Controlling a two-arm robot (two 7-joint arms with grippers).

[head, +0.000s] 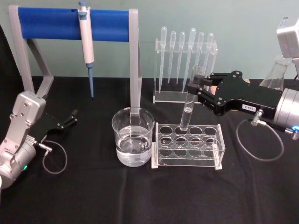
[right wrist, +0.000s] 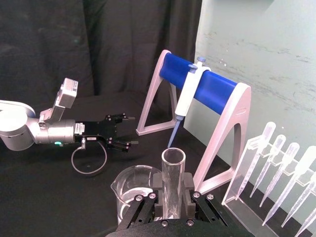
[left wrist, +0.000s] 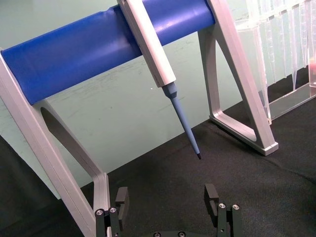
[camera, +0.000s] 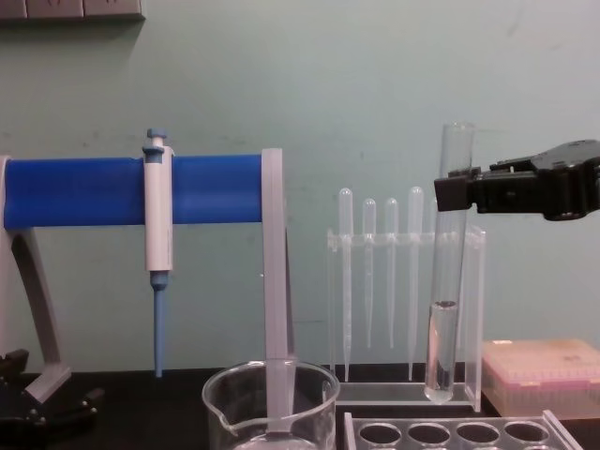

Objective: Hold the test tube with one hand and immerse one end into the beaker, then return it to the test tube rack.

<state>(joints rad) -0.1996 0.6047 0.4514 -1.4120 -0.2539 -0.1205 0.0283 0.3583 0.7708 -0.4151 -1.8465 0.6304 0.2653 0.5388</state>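
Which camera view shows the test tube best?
The chest view: the test tube shows whole from the side, rim to round bottom, with liquid in its lower part, gripped near the top by the right gripper. The head view shows it from above, slanted. The right wrist view shows its rim between the fingers.

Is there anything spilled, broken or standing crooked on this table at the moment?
Nothing stands out. The right gripper holds the test tube about upright over the rack, with some liquid in its bottom. The beaker stands upright with water, and no spill shows on the black cloth. The left gripper rests open at the left.
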